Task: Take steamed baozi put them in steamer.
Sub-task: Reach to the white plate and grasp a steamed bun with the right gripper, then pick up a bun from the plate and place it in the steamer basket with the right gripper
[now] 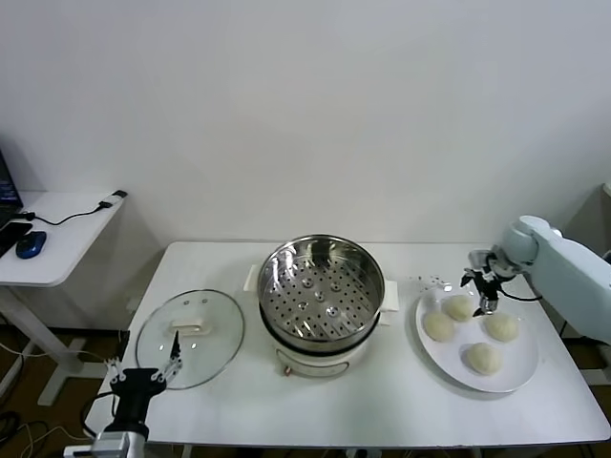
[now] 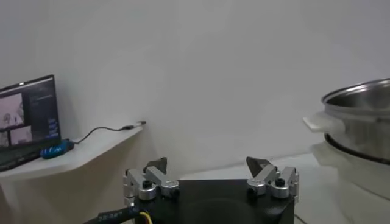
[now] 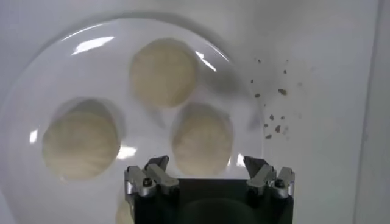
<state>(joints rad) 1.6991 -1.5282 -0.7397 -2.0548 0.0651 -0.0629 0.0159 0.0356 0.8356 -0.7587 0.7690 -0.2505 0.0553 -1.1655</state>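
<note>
Four cream-white baozi lie on a white plate [image 1: 520, 374] at the right: one at the back [image 1: 459, 307], one left [image 1: 438, 326], one right [image 1: 501, 326], one at the front [image 1: 482, 358]. My right gripper [image 1: 487, 292] hovers open just above the back baozi; in the right wrist view the gripper [image 3: 207, 163] spans a bun [image 3: 202, 139], with others [image 3: 163, 72] [image 3: 80, 143] beyond. The shiny steamer [image 1: 322, 288] with its perforated tray stands mid-table, holding nothing. My left gripper [image 1: 143, 367] is open, raised at the table's front left.
A round glass lid [image 1: 189, 336] lies flat left of the steamer. Dark crumbs [image 1: 431, 281] dot the table behind the plate. A side desk [image 1: 57, 234] with a mouse and cable stands at far left. The steamer's side [image 2: 359, 128] shows in the left wrist view.
</note>
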